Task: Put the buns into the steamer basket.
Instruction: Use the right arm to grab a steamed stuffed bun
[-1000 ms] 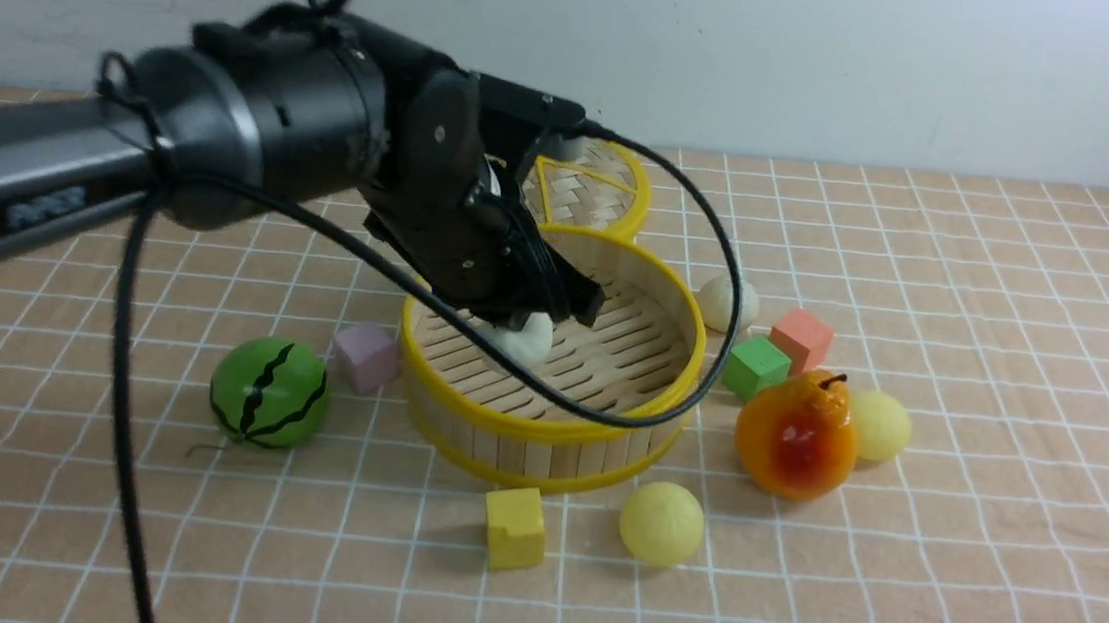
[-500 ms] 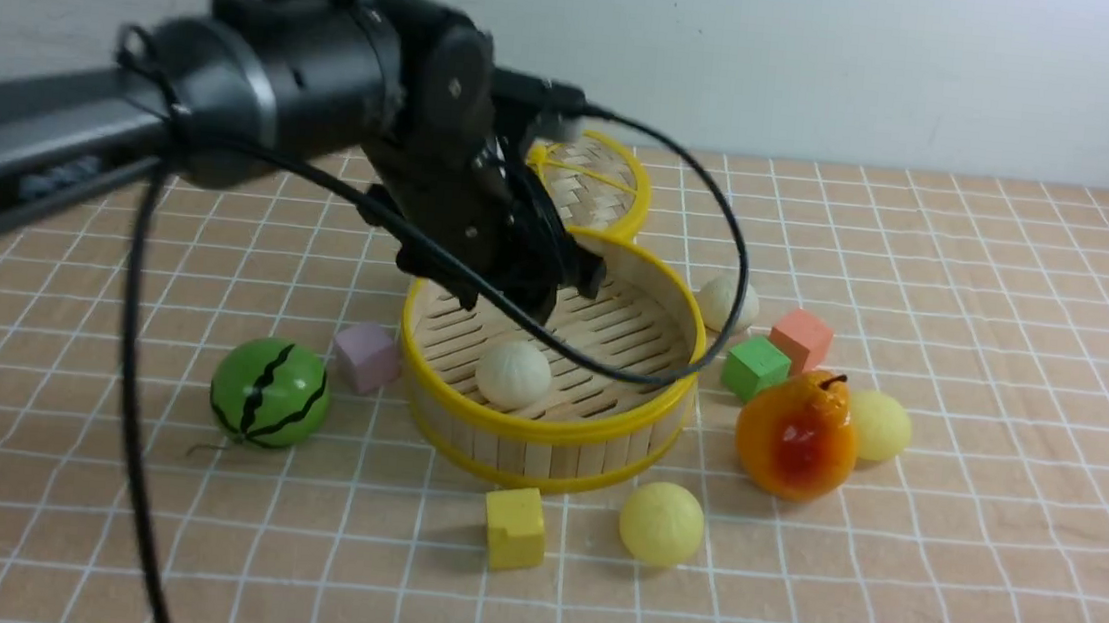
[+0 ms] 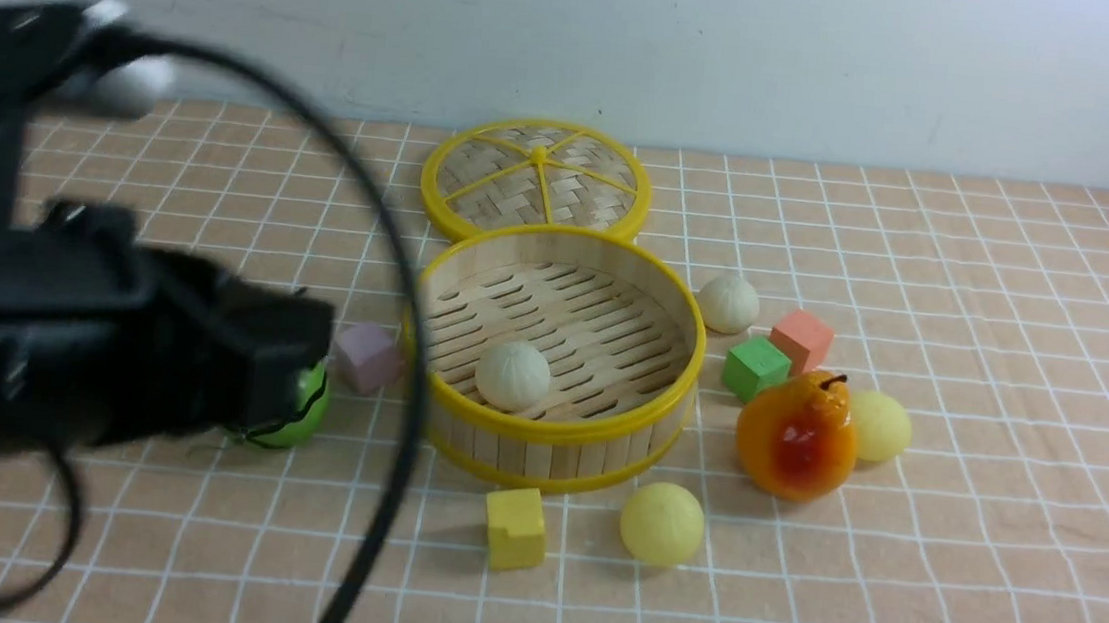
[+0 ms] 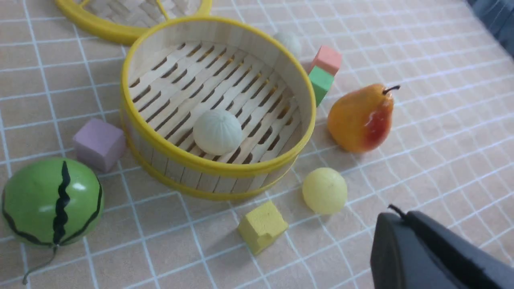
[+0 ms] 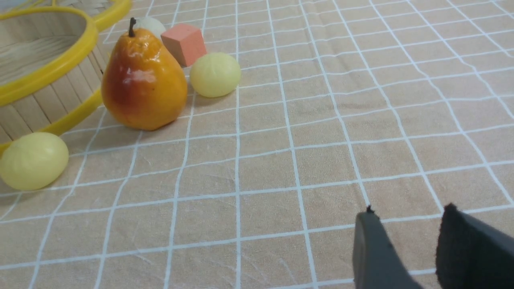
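Checked tan desk [image 3: 992, 591], plain white wall behind. One white bun [image 3: 513, 375] now sits loose on the slats inside the basket [image 3: 552, 449], toward its near-left side, with nothing touching it. A second ago the left claw [image 3: 279, 363] was down in there right over it, and half a second ago it was lifting off. Now it's pulled way back to the left, all blurry, in front of the watermelon [image 3: 305, 410]. It's closed, though its wrist view only catches one finger.

So that's one of four done, imo. Still out on the desk:
- the other white bun [image 3: 728, 303], just behind the basket's right side
- a yellow bun [image 3: 661, 523] in front of the basket
- a second yellow bun [image 3: 881, 426] tucked beside the pear [image 3: 797, 435]

None of those have budged. Right claw [image 5: 408, 216] hangs low over bare desk, fingers apart, empty.
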You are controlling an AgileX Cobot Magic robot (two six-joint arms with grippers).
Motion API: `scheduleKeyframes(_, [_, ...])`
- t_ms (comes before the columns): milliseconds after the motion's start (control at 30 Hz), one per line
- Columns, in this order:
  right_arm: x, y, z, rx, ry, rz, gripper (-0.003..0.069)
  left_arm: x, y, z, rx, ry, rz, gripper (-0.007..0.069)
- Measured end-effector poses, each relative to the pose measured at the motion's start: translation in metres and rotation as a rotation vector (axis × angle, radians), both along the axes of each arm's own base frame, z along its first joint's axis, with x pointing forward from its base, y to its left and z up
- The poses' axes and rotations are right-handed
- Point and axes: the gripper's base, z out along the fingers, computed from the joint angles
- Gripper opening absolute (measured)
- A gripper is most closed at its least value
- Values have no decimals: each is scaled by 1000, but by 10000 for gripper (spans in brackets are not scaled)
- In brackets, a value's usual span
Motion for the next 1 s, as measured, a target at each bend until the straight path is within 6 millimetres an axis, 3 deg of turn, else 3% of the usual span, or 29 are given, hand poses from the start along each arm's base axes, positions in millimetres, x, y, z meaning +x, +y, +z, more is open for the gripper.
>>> scheduleKeyframes(133, [0, 0, 0, 0, -1, 0, 239, -43, 31, -31, -157, -196, 74, -13])
scheduleKeyframes(200, [0, 0, 1, 5, -7, 0, 239, -55, 40, -48, -187, -238, 92, -13])
scheduleKeyframes(300, [1, 2, 3, 96, -40, -7, 239, -67, 47, -63, -205, -267, 97, -13])
scheduleKeyframes(500, [4, 5, 19, 587, -226, -58, 239, -72, 50, -85, -197, -250, 102, -13])
scheduleKeyframes(600, [3, 7, 31, 669, -230, -39, 234, -72, 50, -88, -183, -225, 95, -13])
scheduleKeyframes(667, [2, 11, 41, 661, -181, -4, 220, -72, 49, -90, -176, -212, 91, -13])
scheduleKeyframes(733, [5, 19, 73, 548, -36, 86, 162, -73, 49, -92, -164, -190, 83, -13])
scheduleKeyframes(767, [6, 21, 77, 519, 12, 105, 156, -73, 49, -92, -164, -189, 83, -13])
scheduleKeyframes(833, [21, 27, 107, 357, 201, 193, 83, -73, 48, -94, -156, -174, 78, -13])
scheduleKeyframes(900, [35, 31, 120, 246, 342, 262, 40, -74, 48, -94, -151, -166, 75, -13])
scheduleKeyframes(1000, [74, 35, 135, 110, 537, 355, -6, -74, 48, -95, -150, -165, 75, -13])
